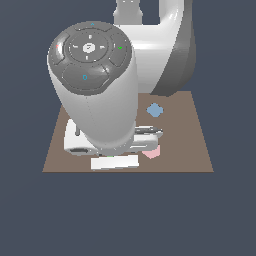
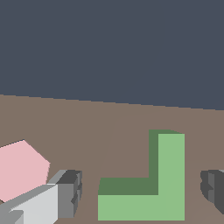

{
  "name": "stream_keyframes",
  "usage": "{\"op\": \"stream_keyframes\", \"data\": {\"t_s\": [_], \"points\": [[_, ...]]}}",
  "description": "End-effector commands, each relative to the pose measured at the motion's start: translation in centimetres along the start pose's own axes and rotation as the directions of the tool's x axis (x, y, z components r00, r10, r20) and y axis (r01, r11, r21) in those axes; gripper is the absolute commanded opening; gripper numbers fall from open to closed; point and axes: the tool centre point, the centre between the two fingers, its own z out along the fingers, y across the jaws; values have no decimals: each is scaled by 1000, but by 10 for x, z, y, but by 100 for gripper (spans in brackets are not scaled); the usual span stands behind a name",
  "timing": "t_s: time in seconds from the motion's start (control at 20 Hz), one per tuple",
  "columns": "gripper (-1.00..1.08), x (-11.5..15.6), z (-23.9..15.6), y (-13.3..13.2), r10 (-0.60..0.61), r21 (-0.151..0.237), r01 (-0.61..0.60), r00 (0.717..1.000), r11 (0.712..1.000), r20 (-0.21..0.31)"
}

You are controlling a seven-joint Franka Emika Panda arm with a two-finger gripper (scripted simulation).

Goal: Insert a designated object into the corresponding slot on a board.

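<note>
The green L-shaped block (image 2: 170, 175) lies flat on the brown surface (image 2: 87, 122) in the wrist view. My gripper (image 2: 140, 192) is open and straddles it. One grey finger (image 2: 68, 197) stands on the side of the pink hexagon, the other finger (image 2: 213, 186) on the far side of the block. Both are apart from the block. In the exterior view the arm hides the green block and the fingers. The slot and the board's cutouts show in neither view.
A pink hexagon (image 2: 19, 168) lies close beside one finger, and its corner (image 1: 152, 152) peeks out under the arm. A light blue piece (image 1: 155, 110) sits farther back on the brown surface (image 1: 195, 145). The white hand (image 1: 115, 162) hangs near the surface's front edge.
</note>
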Motion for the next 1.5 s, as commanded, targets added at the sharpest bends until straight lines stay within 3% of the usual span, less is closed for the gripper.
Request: {"op": "stream_keyframes", "data": {"t_s": [0.0,0.5,0.55,1.45], "points": [[100,0,0,0,0,0,0,1000,1000,0],[100,1,20,0,-1,0,1,1000,1000,0],[-100,1,20,0,-1,0,1,1000,1000,0],[-100,0,17,1,7,0,-7,1000,1000,0]]}}
